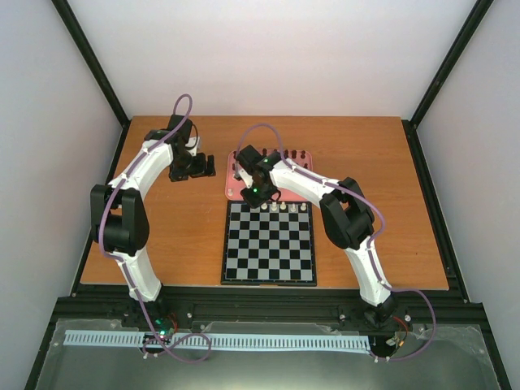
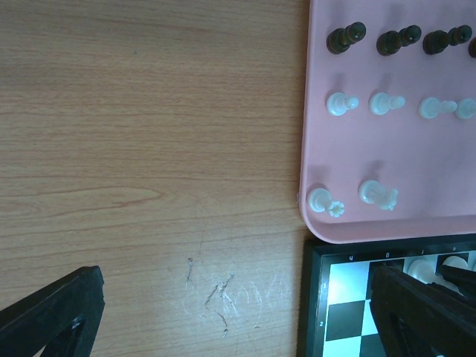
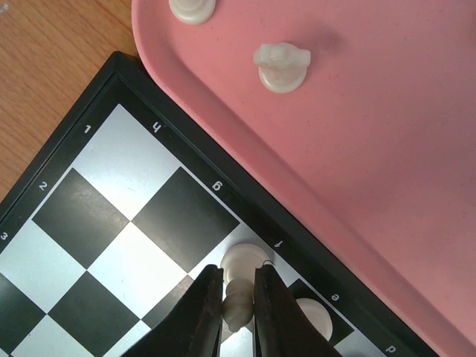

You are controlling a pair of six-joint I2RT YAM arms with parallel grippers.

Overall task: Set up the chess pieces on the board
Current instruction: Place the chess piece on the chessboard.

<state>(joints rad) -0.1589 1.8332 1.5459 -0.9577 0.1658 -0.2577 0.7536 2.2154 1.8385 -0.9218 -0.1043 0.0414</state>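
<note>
- My right gripper [image 3: 238,279] clamps a smooth cream piece [image 3: 236,306] on the glossy checkered board [image 3: 111,223]
- My left gripper [image 2: 234,297] gapes over the scratched wooden table [image 2: 149,149], beside the rounded pink tray [image 2: 401,160]

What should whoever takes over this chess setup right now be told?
Left hand: open and empty, over the bare table beside the pink tray.
Right hand: shut on a white piece over the board, in the row nearest the tray; whether it is set down is unclear.
Done: a few white pieces stand in that row.
Left: dark pieces and more white ones wait on the tray; no dark piece is on the board yet.
</note>
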